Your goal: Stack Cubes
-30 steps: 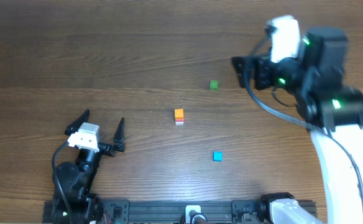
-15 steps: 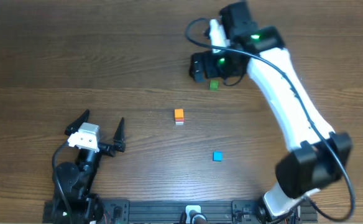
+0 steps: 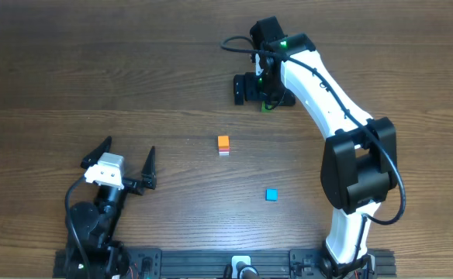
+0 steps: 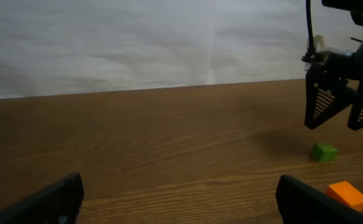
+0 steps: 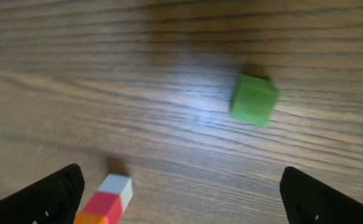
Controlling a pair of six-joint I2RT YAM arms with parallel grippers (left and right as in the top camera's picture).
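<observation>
Dark wooden tabletop (image 3: 95, 62) lies under both my arms in the top view. My left claw (image 3: 129, 149) sits near its base at the left, fingers spread wide with nothing between them. My right claw (image 3: 261, 94) is far up the tabletop, spread too, and the green cube (image 3: 267, 106) peeks out just beneath it. Near the middle stands the stack (image 3: 223, 145), orange on top with white showing below. The blue cube (image 3: 271, 194) lies alone, nearer my bases, well apart from both.

From my left wrist, my own fingers stand wide apart over bare wood. A white wall (image 4: 138, 43) backs the tabletop. My right claw (image 4: 343, 109) hangs above the wood, its tips clear of the green cube (image 4: 324, 152) below. The stack (image 4: 348, 195) shows its orange top close by.

From my right wrist, the fingers are wide and hold nothing. The green cube (image 5: 253, 99) rests on the wood ahead, and the stack (image 5: 104, 202) stands near one finger, orange, red, then white.
</observation>
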